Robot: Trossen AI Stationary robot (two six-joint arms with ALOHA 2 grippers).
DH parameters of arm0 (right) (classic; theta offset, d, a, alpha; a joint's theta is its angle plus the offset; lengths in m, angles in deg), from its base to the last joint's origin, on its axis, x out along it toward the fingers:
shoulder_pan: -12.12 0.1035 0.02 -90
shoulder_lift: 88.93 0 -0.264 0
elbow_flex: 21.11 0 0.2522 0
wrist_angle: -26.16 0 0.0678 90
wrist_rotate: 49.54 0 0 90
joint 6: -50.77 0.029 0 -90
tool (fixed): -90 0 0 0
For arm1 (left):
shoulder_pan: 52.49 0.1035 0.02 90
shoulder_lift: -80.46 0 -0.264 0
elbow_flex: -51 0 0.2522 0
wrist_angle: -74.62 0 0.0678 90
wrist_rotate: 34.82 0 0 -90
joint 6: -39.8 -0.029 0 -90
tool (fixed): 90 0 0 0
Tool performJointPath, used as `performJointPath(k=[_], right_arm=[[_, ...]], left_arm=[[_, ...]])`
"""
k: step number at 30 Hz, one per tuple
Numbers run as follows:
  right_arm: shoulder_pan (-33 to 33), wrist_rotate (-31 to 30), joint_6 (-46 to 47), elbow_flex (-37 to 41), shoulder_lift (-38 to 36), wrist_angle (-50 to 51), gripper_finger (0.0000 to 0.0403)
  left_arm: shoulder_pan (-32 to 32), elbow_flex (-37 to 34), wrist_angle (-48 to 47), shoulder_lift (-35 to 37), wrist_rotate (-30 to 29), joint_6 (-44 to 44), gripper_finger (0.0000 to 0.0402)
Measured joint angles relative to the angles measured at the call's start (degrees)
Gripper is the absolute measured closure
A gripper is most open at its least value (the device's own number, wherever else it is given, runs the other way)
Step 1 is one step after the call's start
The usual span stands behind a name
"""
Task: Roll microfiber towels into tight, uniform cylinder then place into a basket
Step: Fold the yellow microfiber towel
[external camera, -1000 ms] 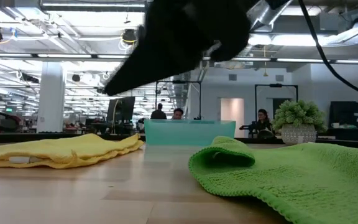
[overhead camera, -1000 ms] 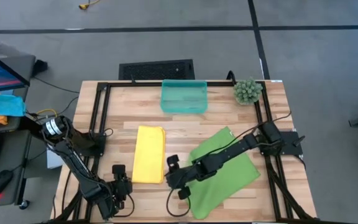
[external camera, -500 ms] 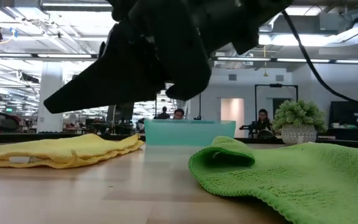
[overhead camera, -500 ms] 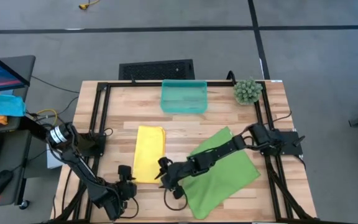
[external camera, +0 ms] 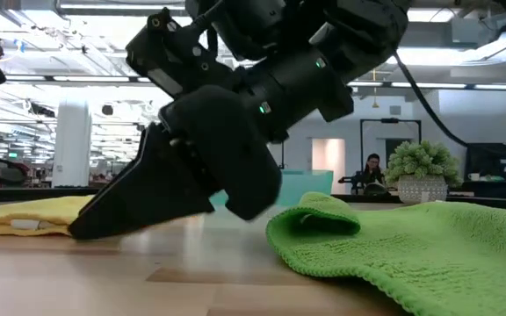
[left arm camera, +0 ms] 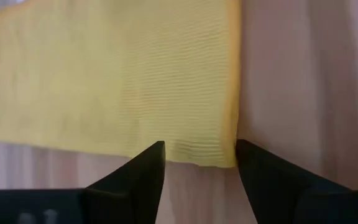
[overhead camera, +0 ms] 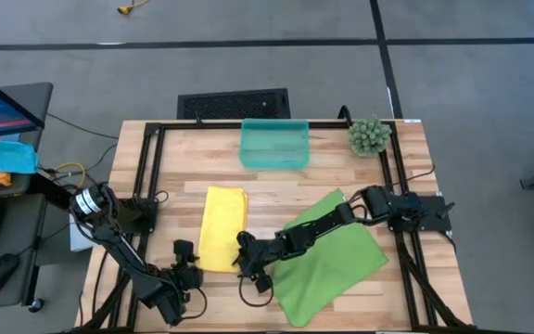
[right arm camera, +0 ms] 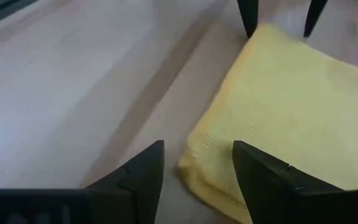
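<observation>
High view, lower centre: both claws are gathered at the near short edge of the yellow towel (overhead camera: 222,229), the step in hand judged to be the start of its roll.

Item 1, table (overhead camera: 341,176): pale wood slats in a black frame, filling mid-frame.

Item 2, green towel (overhead camera: 336,260): largest cloth, lime, lying askew at lower right of centre under the right arm; one corner is curled over in the low view. Untouched for now.

Item 3, yellow towel: bright, folded into a narrow strip, left of centre, flat, fine ribbed weave in the wrist views.

Item 4, basket (overhead camera: 273,144): translucent teal, low-walled, upper centre, well apart from both towels, nothing seen inside.

Item 5, right claw (overhead camera: 247,269): fingers spread, at the strip's lower right corner.

Item 6, left claw (overhead camera: 187,269): fingers spread, at its lower left corner.

Handling note: both claws should take the edge evenly, one at each corner, and turn it over together; uneven pinching would likely give a slanted, loose cylinder.
</observation>
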Motion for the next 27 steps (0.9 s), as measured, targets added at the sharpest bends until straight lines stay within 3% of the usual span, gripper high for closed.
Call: performJointPath(k=[12,22,24,27], right_arm=[[-0.6,-0.2,6.8,-0.2,-0.2,3.1,0.0219],[0.0,-0.6,6.8,-0.1,-0.3,2.8,0.0359],[0.3,-0.6,6.8,-0.5,-0.2,3.3,0.0385],[0.7,-0.5,6.9,-2.1,-0.2,6.4,0.0388]], left_arm=[[1.7,-3.2,5.2,0.3,2.0,-2.1,0.0254],[1.7,-3.2,8.6,0.1,2.7,-1.9,0.0385],[1.7,-3.2,9.2,0.0,1.8,-1.9,0.0394],[1.7,-3.2,10.2,0.1,1.0,-1.8,0.0391]])
